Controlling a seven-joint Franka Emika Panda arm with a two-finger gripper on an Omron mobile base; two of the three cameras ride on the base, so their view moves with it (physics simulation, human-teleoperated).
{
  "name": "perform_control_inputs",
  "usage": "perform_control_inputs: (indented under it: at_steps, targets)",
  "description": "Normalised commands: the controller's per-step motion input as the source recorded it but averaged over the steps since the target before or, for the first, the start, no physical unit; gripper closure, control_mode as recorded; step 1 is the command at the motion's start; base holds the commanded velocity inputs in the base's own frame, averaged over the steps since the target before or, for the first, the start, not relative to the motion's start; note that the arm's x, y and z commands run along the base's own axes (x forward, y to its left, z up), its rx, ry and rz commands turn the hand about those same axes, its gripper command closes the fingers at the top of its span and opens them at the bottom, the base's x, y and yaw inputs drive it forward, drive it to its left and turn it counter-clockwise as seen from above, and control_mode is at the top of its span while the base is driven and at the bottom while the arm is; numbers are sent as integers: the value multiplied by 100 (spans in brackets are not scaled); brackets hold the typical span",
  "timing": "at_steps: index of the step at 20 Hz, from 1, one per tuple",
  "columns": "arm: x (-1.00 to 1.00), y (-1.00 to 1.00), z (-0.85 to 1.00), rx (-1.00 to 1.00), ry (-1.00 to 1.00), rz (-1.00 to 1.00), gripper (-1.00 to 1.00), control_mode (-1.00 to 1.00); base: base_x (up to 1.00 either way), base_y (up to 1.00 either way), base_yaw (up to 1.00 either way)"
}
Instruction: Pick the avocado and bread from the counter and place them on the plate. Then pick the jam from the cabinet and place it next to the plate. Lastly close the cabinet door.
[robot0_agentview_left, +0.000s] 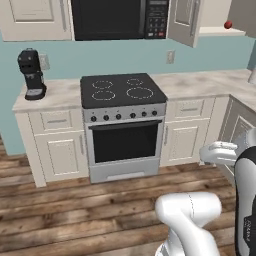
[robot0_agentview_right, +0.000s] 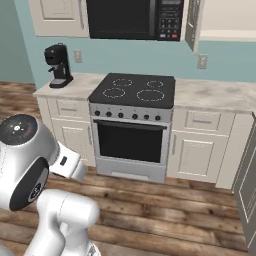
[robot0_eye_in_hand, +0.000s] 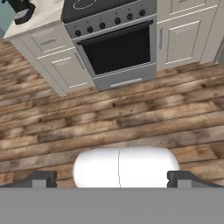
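Wood-plank floor underfoot, running up to the base cabinets. Marble counter spanning the back wall, split by a black-topped stove with its oven door below. Black microwave above the stove, cream wall units either side. To its right, the cabinet standing open, the cabinet door swung out toward the room with its silver bar handle showing. White robot arm low in the foreground, well back from the counter. Black coffee machine at the counter's far left end. Gripper aimed down at the floor, jaws spread wide, nothing between them. Jam, probably the small red dot, on the open cabinet's shelf.
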Motion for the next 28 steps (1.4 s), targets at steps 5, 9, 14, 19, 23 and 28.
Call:
perform_control_inputs:
  at_steps: [5, 9, 14, 19, 23, 28]
  targets:
    - [0, 0, 0, 0, 0, 0, -100, 100, 28, -59, -4]
    - [0, 0, 0, 0, 0, 0, -100, 100, 41, -53, -3]
    - [0, 0, 0, 0, 0, 0, -100, 100, 50, -48, -3]
    - [0, 0, 0, 0, 0, 0, -100, 100, 48, -49, -3]
    - [0, 0, 0, 0, 0, 0, -100, 100, 45, -49, -3]
    - [0, 0, 0, 0, 0, 0, -100, 100, 54, -38, -2]
